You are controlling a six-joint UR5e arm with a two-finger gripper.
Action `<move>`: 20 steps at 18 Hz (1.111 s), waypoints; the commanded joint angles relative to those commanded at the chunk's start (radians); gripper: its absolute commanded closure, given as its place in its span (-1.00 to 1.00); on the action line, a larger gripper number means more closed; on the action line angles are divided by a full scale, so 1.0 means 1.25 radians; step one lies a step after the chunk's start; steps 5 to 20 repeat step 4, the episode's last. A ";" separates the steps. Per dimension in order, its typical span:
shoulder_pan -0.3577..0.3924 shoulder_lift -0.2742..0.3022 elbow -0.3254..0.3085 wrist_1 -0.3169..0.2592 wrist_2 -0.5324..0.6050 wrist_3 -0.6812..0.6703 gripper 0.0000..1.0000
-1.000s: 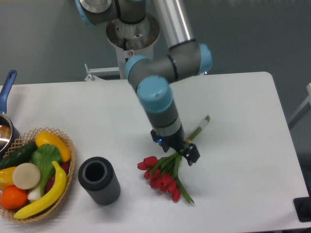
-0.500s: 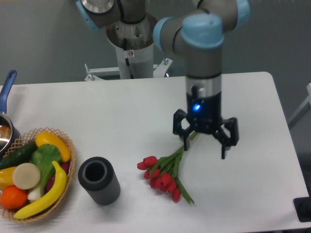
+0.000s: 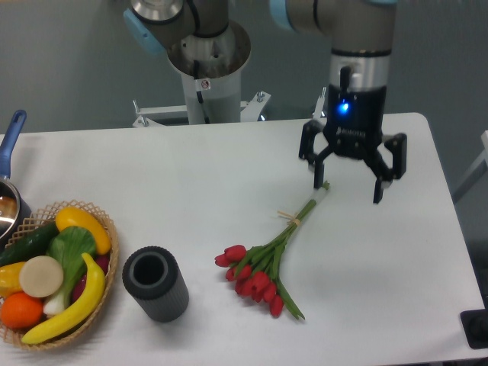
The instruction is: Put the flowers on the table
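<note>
The flowers (image 3: pixel 263 267), a bunch of red tulips with green stems tied with tan twine, lie flat on the white table (image 3: pixel 152 183) at the centre right, heads toward the front, stem ends toward the back right. My gripper (image 3: pixel 348 192) hangs open and empty above the table, up and to the right of the stem ends, clear of the bunch. Its fingers (image 3: pixel 378 189) point down, spread wide.
A dark grey cylindrical vase (image 3: pixel 155 284) stands at the front left of the flowers. A wicker fruit basket (image 3: pixel 99 305) with banana, orange and vegetables sits at the front left edge. A pot with a blue handle (image 3: pixel 11 137) is at the far left.
The gripper rose up and to the back right. The flowers stay lying on the table.
</note>
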 joint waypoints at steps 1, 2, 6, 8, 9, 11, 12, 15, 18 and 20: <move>0.011 0.012 -0.011 -0.017 0.001 0.034 -1.00; 0.026 0.021 -0.023 -0.028 0.001 0.061 -1.00; 0.029 0.034 -0.042 -0.032 0.004 0.078 -1.00; 0.029 0.034 -0.042 -0.032 0.004 0.078 -1.00; 0.029 0.034 -0.042 -0.032 0.004 0.078 -1.00; 0.029 0.034 -0.042 -0.032 0.004 0.078 -1.00; 0.029 0.034 -0.042 -0.032 0.004 0.078 -1.00; 0.029 0.034 -0.042 -0.032 0.004 0.078 -1.00; 0.029 0.034 -0.042 -0.032 0.004 0.078 -1.00; 0.029 0.034 -0.042 -0.032 0.004 0.078 -1.00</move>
